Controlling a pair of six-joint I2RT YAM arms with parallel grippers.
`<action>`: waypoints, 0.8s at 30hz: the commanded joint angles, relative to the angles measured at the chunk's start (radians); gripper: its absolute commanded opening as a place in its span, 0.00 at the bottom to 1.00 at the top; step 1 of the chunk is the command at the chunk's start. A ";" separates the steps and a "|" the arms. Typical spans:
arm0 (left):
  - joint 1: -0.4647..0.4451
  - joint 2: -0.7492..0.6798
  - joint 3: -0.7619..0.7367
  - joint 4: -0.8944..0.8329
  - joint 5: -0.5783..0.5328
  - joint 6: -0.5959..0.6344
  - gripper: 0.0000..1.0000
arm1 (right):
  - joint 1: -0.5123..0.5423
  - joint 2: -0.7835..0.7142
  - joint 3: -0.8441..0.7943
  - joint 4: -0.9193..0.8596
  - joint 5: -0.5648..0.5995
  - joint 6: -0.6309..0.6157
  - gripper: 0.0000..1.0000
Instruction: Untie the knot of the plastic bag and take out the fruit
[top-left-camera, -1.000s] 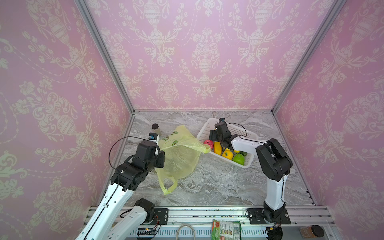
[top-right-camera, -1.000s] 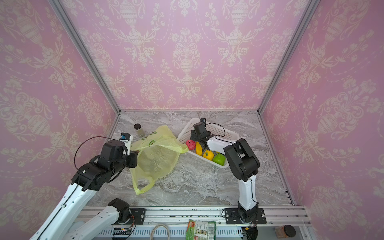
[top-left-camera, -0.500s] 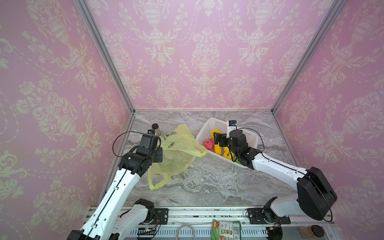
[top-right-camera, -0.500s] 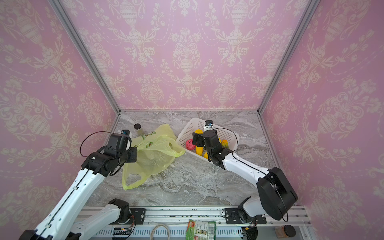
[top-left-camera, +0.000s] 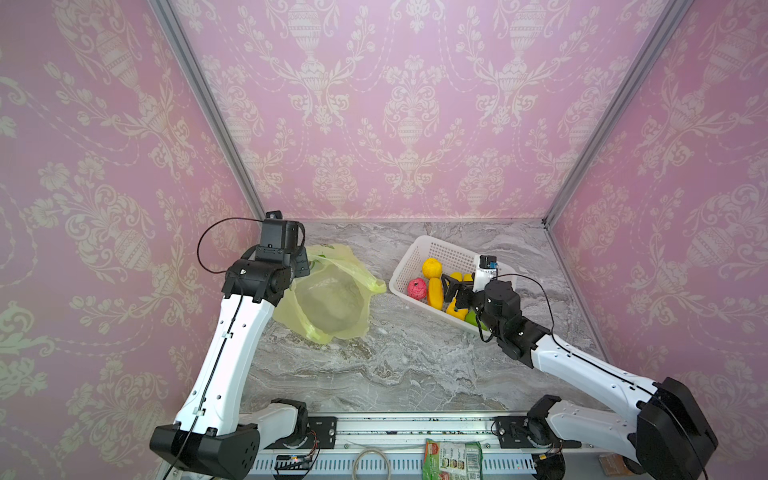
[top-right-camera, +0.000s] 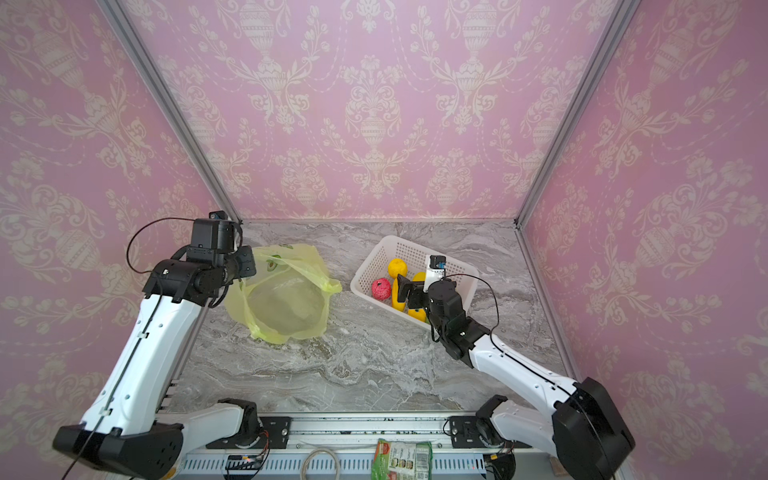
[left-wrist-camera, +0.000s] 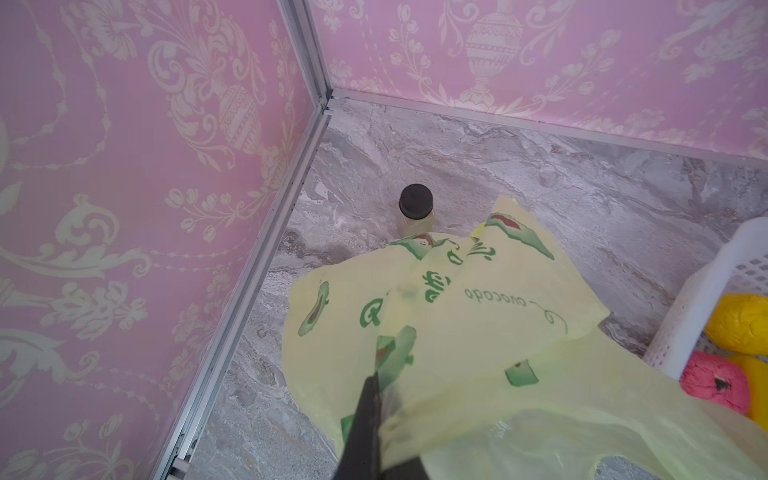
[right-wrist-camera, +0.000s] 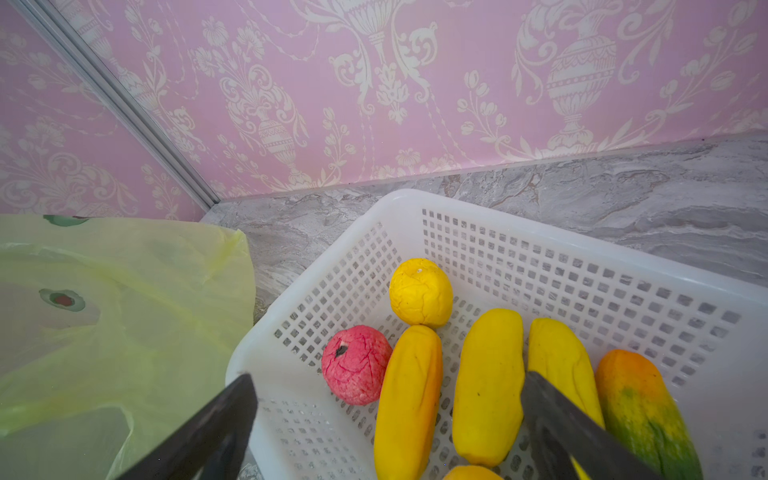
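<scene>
On the left, the left tool (left-wrist-camera: 376, 384) is pinched tight on the edge of the thin, see-through yellow-green plastic bag (top-left-camera: 332, 299) with little avocado pictures. I think it lifts that edge so the mouth hangs open. The bag lies slack on the grey, marble-look tabletop (top-left-camera: 395, 365) and looks empty. I see no knot, so it seems undone. Just beside the bag sits a white plastic basket (top-left-camera: 415, 245) full of little holes. The toy fruit (right-wrist-camera: 419, 293) is in there: long yellow ones, a round yellow one and a bumpy pink ball. The right tool (right-wrist-camera: 386, 380) hangs over them, spread wide, holding nothing. Pink walls (top-left-camera: 395, 104) with pale vase patterns stand all around.
</scene>
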 joint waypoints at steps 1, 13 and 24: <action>0.074 0.026 0.025 0.010 -0.039 -0.048 0.00 | -0.005 -0.037 -0.031 0.031 -0.016 0.003 1.00; 0.050 0.077 -0.017 0.156 0.407 -0.100 0.00 | -0.006 -0.031 -0.048 0.078 -0.025 0.005 1.00; -0.007 0.089 -0.038 0.214 0.447 -0.163 0.01 | -0.006 0.054 0.004 0.063 -0.037 0.013 1.00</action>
